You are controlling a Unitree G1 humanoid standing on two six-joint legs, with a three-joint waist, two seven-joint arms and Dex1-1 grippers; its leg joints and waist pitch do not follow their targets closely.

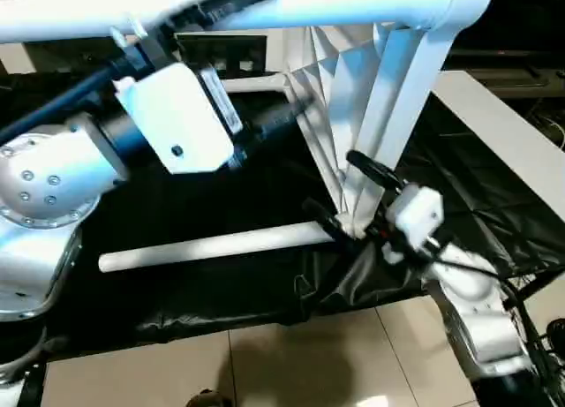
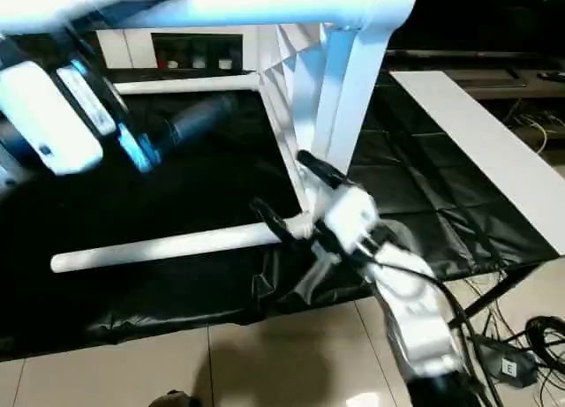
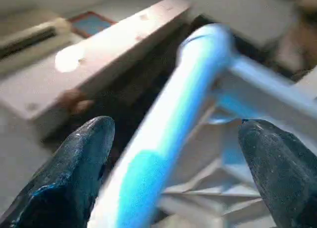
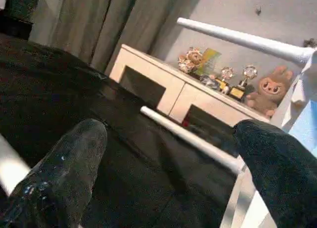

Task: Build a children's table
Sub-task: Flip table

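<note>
On the black-draped bench (image 1: 494,222), the tabletop (image 1: 331,80) stands on edge. Left hand (image 3: 168,154), fingers spread, straddles the top leg (image 1: 371,1); right hand (image 1: 340,199), also spread, steadies the lower corner. Close both before pressing the loose leg (image 1: 212,246) home.

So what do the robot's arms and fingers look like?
The left arm is shiny silver with round bolted joints and a white boxy wrist block with a black screw. The right arm is silver and white too, with thin black cables along it. Each gripper has two chunky black rounded fingers.
</note>
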